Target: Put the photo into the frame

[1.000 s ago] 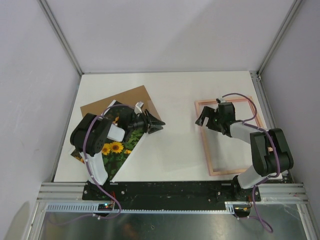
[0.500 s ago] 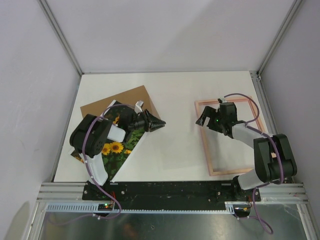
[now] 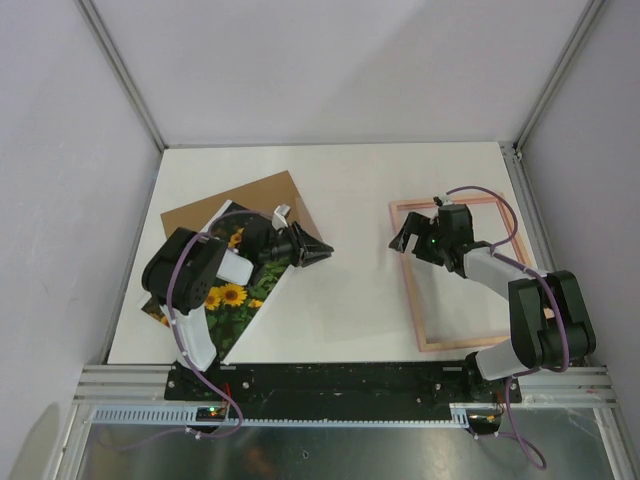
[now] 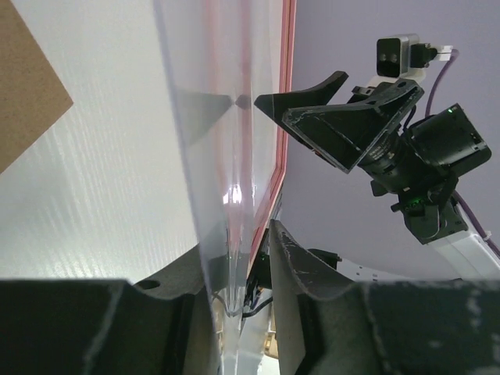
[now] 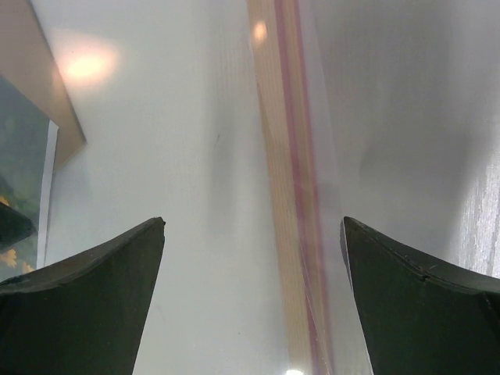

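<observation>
The photo [image 3: 235, 297], yellow sunflowers on dark green, lies at the table's left, partly under my left arm. My left gripper [image 3: 318, 250] reaches past its right corner, turned on its side. In the left wrist view a thin clear sheet [image 4: 211, 156] runs edge-on between the left gripper's [image 4: 238, 250] narrowed jaws. The sheet lies against one finger, with a gap to the other. The pale pink frame [image 3: 410, 290] lies flat at the right. My right gripper [image 3: 405, 240] hovers wide open over its near-left rail [image 5: 293, 195], holding nothing.
A brown backing board [image 3: 260, 195] lies under the photo's far side, and its corner shows in the left wrist view [image 4: 27, 94]. The white table [image 3: 350, 190] ends at metal rails along the near edge, and grey walls close in on three sides.
My left gripper's jaws have narrowed around the clear sheet and barely moved. The right arm's elbow has swung outward while its open gripper stays over the frame's rail.
</observation>
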